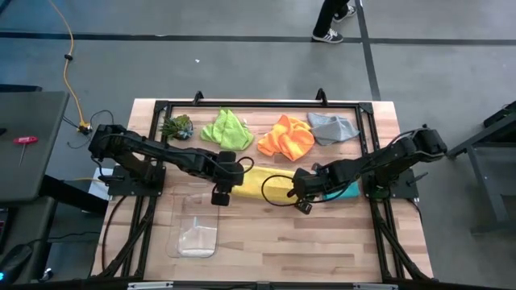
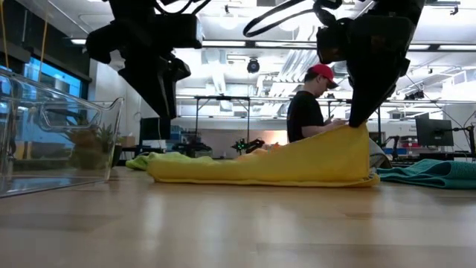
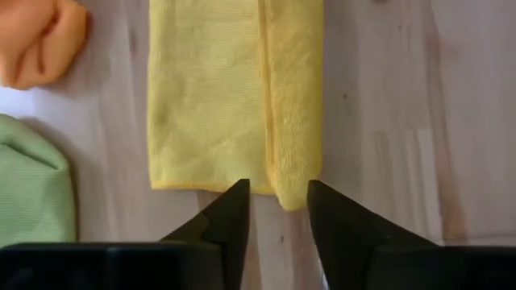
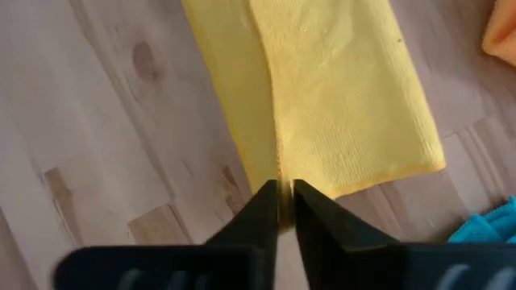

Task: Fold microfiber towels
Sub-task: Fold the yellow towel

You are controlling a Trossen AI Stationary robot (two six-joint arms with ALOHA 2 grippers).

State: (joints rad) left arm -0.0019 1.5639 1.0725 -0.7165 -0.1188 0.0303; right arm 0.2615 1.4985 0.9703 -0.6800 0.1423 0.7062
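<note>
Towel in yellow [image 1: 260, 182], folded into a strip, lies lengthwise between both arms mid-bench, the right tool [image 4: 279, 211] pinching its raised end edge while the left tool [image 3: 278, 211], jaws parted and empty, hovers just off the opposite end.

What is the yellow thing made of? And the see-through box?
The yellow towel looks like soft, fuzzy cloth, probably microfiber: it shows a fine nap and a stitched edge. The box looks like hard clear plastic, shiny, since you can see through its walls.
</note>
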